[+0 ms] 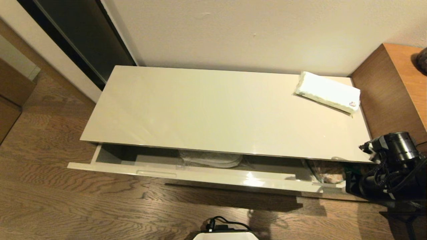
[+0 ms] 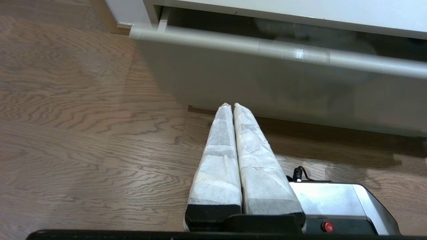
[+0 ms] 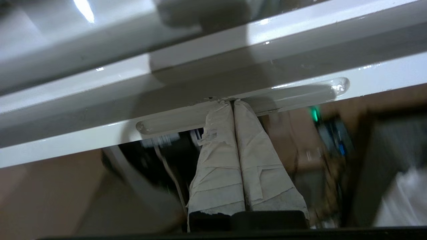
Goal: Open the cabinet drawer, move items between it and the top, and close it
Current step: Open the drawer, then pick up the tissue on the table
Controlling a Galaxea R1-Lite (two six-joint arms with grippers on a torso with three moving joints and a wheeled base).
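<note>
The cabinet drawer (image 1: 200, 175) stands a little way open under the top (image 1: 217, 110). On the top's far right lies the white tissue pack (image 1: 328, 91). The bagged slippers (image 1: 213, 158) show in the drawer's middle, partly hidden under the top. My right arm (image 1: 390, 166) reaches in at the drawer's right end. In the right wrist view the right gripper (image 3: 228, 101) is shut, its tips set into the slot handle (image 3: 293, 95). The left gripper (image 2: 230, 105) is shut and holds nothing, low over the floor, pointing at the drawer front (image 2: 267, 83).
A bag of brown food (image 1: 328, 173) lies at the drawer's right end. The brown wooden cabinet (image 1: 390, 93) stands against the top's right side. My base (image 1: 227, 235) is on the wood floor in front. A second slot handle (image 1: 156, 173) is on the front's left.
</note>
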